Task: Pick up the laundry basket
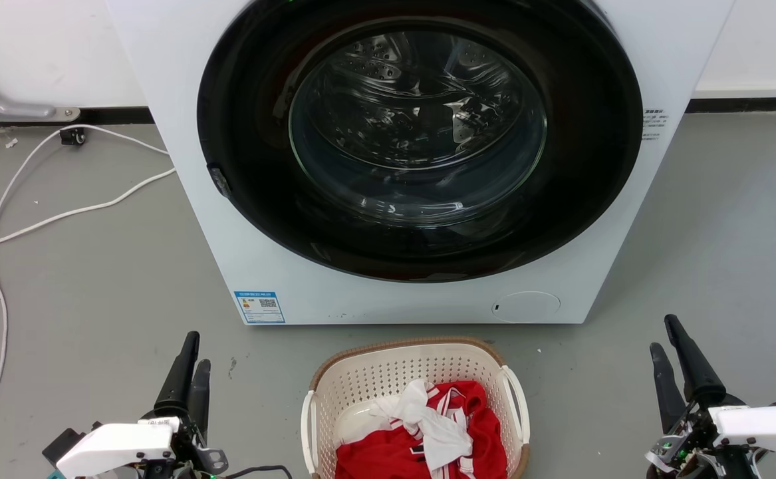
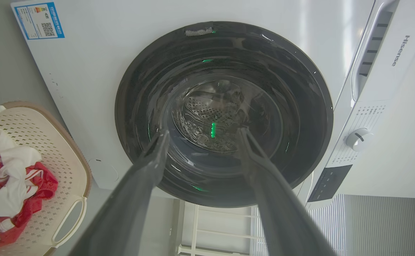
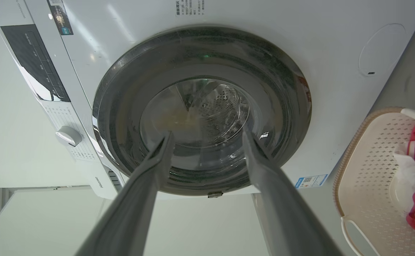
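Observation:
The laundry basket (image 1: pixel 388 379) is cream perforated plastic with a brown rim and white side handles. It stands on the floor at the bottom centre of the head view, just in front of the washing machine, and holds red and white clothes (image 1: pixel 454 426). My left gripper (image 1: pixel 196 352) is to its left and my right gripper (image 1: pixel 663 334) to its right, both well apart from it. Each is open and holds nothing, with its fingers pointing toward the machine. The basket (image 2: pixel 43 135) sits left of the left gripper (image 2: pixel 203 132) in the left wrist view. In the right wrist view the basket (image 3: pixel 367 160) lies right of the right gripper (image 3: pixel 207 132).
A white washing machine (image 1: pixel 228 219) with a shut round glass door (image 1: pixel 417 133) stands close behind the basket. A white cable (image 1: pixel 2 219) trails over the grey floor (image 1: pixel 95 299) at the left. Bare floor separates each gripper from the basket.

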### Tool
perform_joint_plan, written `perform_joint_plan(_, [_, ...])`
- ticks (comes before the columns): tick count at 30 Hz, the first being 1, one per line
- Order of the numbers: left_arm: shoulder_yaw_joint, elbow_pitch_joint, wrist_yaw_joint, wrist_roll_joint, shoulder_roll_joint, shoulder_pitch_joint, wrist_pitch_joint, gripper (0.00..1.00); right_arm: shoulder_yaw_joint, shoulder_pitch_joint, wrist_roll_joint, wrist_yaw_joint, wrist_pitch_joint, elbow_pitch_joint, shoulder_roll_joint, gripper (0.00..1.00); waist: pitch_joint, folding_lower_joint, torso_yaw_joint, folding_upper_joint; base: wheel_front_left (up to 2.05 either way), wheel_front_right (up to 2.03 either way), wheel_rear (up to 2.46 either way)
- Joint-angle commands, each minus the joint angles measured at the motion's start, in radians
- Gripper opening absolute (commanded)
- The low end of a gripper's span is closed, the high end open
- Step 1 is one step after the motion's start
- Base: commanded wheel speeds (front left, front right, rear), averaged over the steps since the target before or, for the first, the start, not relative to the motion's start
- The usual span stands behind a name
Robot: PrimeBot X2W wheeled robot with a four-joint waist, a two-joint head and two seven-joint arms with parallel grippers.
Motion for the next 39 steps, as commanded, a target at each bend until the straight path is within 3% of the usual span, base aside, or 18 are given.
perform_joint_plan(1, [-0.002,-0.026,-0.001,0.015,0.003,-0.006,-0.014,1.00,0.007,-0.011,-0.014,0.000,-0.014,-0.028,-0.003,1.00,0.000,0.0000,0.000,0.0000,0.00,0.00,0.00])
perform_joint_plan(9, [0.018,-0.046,-0.001,0.073,0.004,0.007,-0.050,1.00,0.000,-0.007,-0.071,0.000,-0.050,-0.040,-0.002,1.00,0.000,0.0000,0.000,0.0000,0.00,0.00,0.00])
perform_joint_plan(19, [0.097,-0.050,0.001,0.191,0.004,0.005,-0.092,1.00,-0.047,-0.019,-0.256,0.000,-0.092,-0.059,-0.002,1.00,-0.001,0.0000,0.001,0.0000,0.00,0.00,0.00])
perform_joint_plan(30, [0.146,-0.133,0.009,0.362,0.005,-0.007,-0.129,1.00,-0.049,-0.026,-0.525,0.000,-0.129,-0.161,-0.002,1.00,0.002,0.0000,0.003,0.0000,0.00,0.00,0.00])
perform_joint_plan(39, [0.078,-0.277,0.048,0.559,0.005,0.023,-0.160,1.00,0.006,-0.028,-0.834,0.000,-0.159,-0.276,-0.001,1.00,0.009,0.0000,0.002,0.0000,0.00,0.00,0.00])
